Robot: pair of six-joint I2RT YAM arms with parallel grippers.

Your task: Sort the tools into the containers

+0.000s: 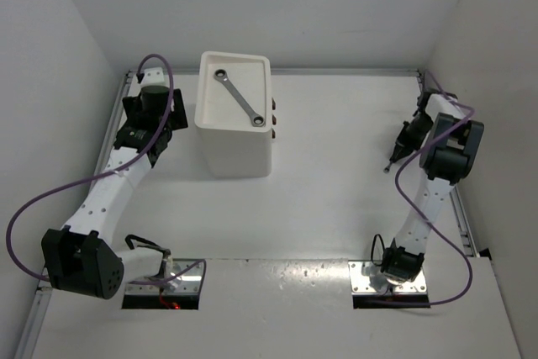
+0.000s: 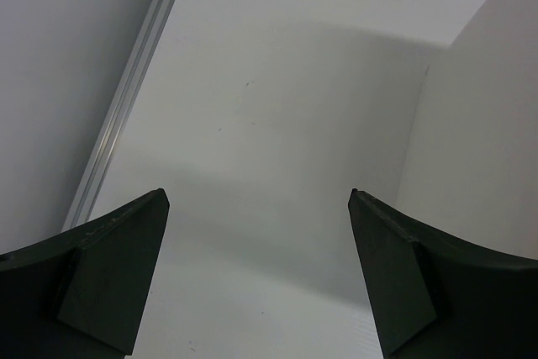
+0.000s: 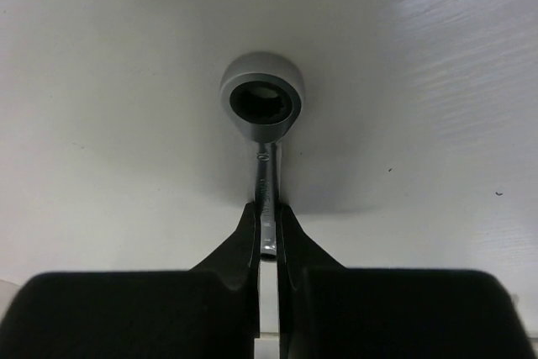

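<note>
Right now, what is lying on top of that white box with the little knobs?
One slim silver wrench lies diagonally in the recessed tray top of the drawer unit. Nothing else shows there. Whatever is inside the drawers is hidden; only their dark knobs are visible.

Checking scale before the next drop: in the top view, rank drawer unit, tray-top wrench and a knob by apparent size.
Largest: white drawer unit. Then the silver wrench on its tray top. Smallest: a dark knob, partly showing at the unit's side.
</note>
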